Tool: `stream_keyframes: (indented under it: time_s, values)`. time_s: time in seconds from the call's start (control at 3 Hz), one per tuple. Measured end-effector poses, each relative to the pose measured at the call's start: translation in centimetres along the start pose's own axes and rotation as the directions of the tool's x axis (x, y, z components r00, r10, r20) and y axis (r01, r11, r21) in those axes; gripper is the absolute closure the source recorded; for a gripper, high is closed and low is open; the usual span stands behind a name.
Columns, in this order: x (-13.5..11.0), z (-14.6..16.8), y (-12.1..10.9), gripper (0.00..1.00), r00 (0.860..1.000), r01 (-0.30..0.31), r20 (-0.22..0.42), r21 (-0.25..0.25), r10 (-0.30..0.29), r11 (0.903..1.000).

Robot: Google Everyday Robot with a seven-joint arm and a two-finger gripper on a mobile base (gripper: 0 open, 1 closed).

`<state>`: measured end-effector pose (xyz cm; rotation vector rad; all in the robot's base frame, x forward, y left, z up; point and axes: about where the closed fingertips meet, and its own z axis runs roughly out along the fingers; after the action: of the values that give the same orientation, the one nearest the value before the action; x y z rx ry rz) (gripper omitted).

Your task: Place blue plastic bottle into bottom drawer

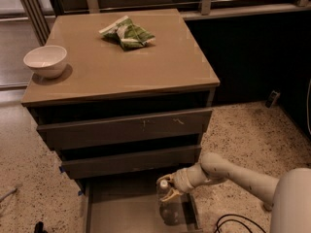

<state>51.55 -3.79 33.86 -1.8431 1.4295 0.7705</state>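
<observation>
Cab. top [146, 72], bowl [45, 60], snack bag [127, 32], jaws on bottle [170, 210] over drawer [121, 212]

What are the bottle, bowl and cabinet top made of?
The blue plastic bottle, held near its cap by the tool over the bottom drawer, looks like clear thin plastic: the drawer shows through it. The white bowl seems glazed ceramic or plastic: smooth, even sheen. The cabinet top looks like tan laminate, faintly glossy.
</observation>
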Motion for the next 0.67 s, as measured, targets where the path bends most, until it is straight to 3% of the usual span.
stream_keyframes:
  time_s: [0.67]
  values:
    - [3.8, 3.2, 1.1, 1.00, 0.995, -0.017, 0.095, -0.002, 0.017, 0.9999]
